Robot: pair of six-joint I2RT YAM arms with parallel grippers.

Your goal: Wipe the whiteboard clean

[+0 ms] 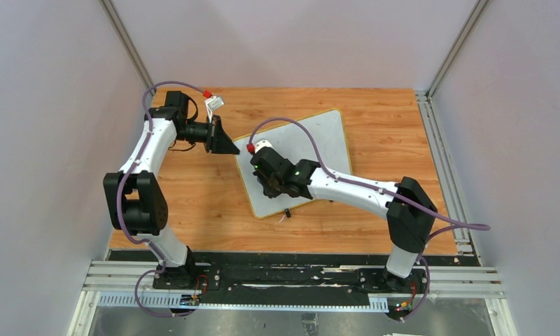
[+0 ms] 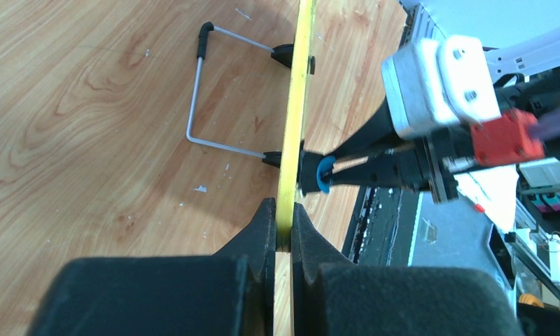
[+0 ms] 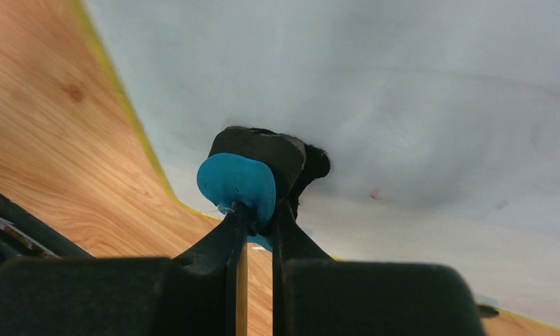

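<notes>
The whiteboard (image 1: 313, 137) lies slanted on the wooden table, white with a thin yellow rim. My left gripper (image 1: 233, 145) is shut on its left edge. In the left wrist view the rim (image 2: 299, 84) runs edge-on between the left gripper's (image 2: 285, 225) fingers. My right gripper (image 1: 264, 183) is over the board's near left part, shut on a small blue and black eraser (image 3: 243, 176). The right gripper (image 3: 262, 214) holds the eraser against the white surface (image 3: 403, 84). A faint red speck (image 3: 375, 194) shows on the board beside it.
A bent wire stand (image 2: 199, 91) with black clips juts from the board's underside over the wood. One black clip (image 1: 286, 213) shows at the board's near edge. Grey walls enclose the table (image 1: 389, 112). A metal rail (image 1: 298, 283) carries both arm bases.
</notes>
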